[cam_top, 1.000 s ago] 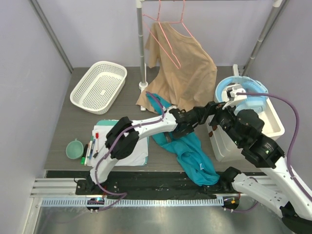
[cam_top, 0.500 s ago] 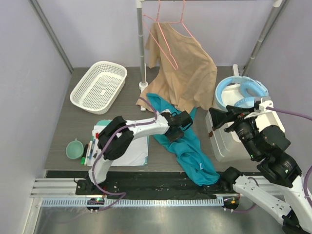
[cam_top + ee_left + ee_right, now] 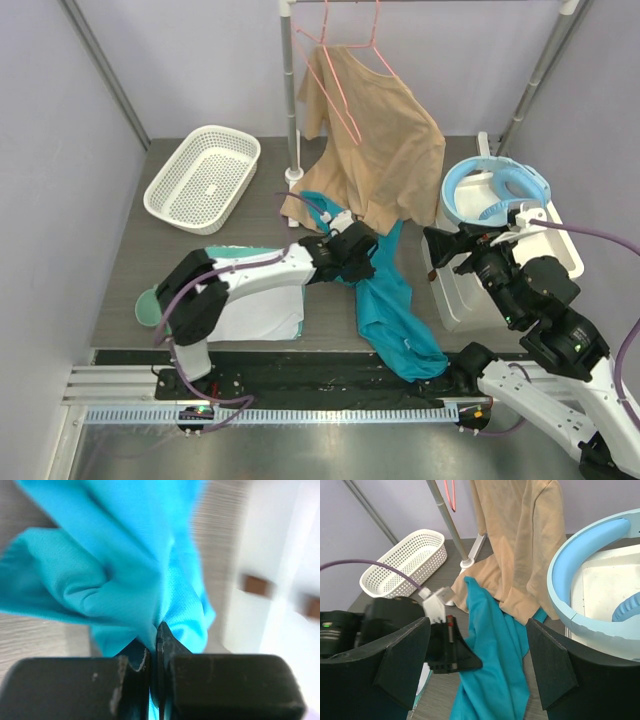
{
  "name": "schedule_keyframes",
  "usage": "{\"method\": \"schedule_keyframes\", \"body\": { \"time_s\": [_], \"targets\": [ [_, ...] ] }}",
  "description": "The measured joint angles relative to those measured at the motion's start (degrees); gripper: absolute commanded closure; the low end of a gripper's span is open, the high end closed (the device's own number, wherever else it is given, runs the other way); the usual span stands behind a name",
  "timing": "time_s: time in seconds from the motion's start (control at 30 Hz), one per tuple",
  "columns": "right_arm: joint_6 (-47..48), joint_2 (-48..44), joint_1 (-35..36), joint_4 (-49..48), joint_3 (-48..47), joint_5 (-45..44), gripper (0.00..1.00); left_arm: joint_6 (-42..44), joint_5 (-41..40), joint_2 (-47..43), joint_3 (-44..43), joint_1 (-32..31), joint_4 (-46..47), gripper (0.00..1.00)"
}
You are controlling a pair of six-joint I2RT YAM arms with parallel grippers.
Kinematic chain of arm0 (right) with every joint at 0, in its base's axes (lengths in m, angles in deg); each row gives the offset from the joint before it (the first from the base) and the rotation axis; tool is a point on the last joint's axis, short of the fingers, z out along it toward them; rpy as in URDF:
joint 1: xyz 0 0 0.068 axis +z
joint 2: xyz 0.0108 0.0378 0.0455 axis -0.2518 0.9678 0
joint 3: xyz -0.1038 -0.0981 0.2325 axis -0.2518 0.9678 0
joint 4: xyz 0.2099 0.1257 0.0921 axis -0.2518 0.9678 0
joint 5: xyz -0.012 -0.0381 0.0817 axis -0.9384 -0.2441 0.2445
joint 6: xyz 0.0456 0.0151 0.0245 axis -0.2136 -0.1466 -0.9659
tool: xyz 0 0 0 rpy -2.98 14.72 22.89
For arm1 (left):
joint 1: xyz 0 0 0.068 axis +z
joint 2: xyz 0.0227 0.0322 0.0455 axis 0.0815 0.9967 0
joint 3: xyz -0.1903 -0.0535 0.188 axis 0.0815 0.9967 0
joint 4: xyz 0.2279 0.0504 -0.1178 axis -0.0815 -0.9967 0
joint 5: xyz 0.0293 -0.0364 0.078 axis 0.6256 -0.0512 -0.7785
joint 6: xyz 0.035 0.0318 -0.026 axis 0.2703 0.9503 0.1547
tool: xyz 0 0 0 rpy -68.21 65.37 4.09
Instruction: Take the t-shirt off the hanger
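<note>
The tan t-shirt [image 3: 385, 150] hangs crookedly from a pink wire hanger [image 3: 345, 60] on the rack, its hem resting on the table. In the right wrist view the tan t-shirt [image 3: 520, 535] fills the upper middle, and a bit of the hanger [image 3: 451, 492] shows at the top. A teal cloth [image 3: 395, 310] lies below the t-shirt, trailing over the table's front edge. My left gripper [image 3: 362, 262] is shut on a fold of this teal cloth [image 3: 125, 555], its jaws [image 3: 154, 640] pressed together. My right gripper [image 3: 450, 245] stands open and empty [image 3: 478, 625], beside the white bin.
A white basket [image 3: 203, 177] sits at the back left. The rack's pole [image 3: 290, 100] stands on a base behind the cloths. A white bin [image 3: 450, 290] with a light blue ring [image 3: 497, 190] is at the right. A green cup [image 3: 147, 305] and a white folded cloth [image 3: 262, 312] lie front left.
My left gripper has closed on the teal cloth and lifted it, bunching it up. The right arm has shifted only a little at the bin's side.
</note>
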Motion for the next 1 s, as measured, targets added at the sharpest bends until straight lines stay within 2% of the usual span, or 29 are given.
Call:
{"method": "schedule_keyframes", "body": {
  "time_s": [0.1, 0.23, 0.43, 0.57, 0.7, 0.83, 1.0],
  "targets": [
    [0.0, -0.28, 0.0, -0.02, 0.42, -0.31, 0.17, 4.39, 0.79, -8.61, 5.57, 0.33, 5.75, 1.0],
    [0.0, -0.39, 0.0, -0.07, 0.59, -0.48, 0.17, 7.1, 3.3, -15.45, 9.49, 2.32, 8.98, 1.0],
    [0.0, -0.83, 0.0, -0.11, 1.75, -0.83, 0.17, 11.21, 7.21, -25.57, 16.13, 11.8, 9.97, 1.0],
    [-0.02, -0.9, 0.0, -0.2, 2.62, -0.83, 0.17, 15.28, 8.33, -31.91, 16.5, 19.3, 6.67, 1.0],
    [-0.04, -0.9, 0.0, -0.76, 3.13, -0.76, 0.17, 20.57, 6.62, -36.79, 12.44, 25.64, 0.63, 1.0],
    [-0.09, -0.87, 0.0, -1.38, 3.32, -0.46, 0.17, 26.49, 2.78, -38.12, 2.4, 30.29, -4.37, 1.0],
    [-0.22, -0.85, 0.0, -1.86, 3.32, -0.04, 0.17, 30.18, -0.63, -37.83, -10.03, 34.97, -5.05, 1.0]
  ]
}}
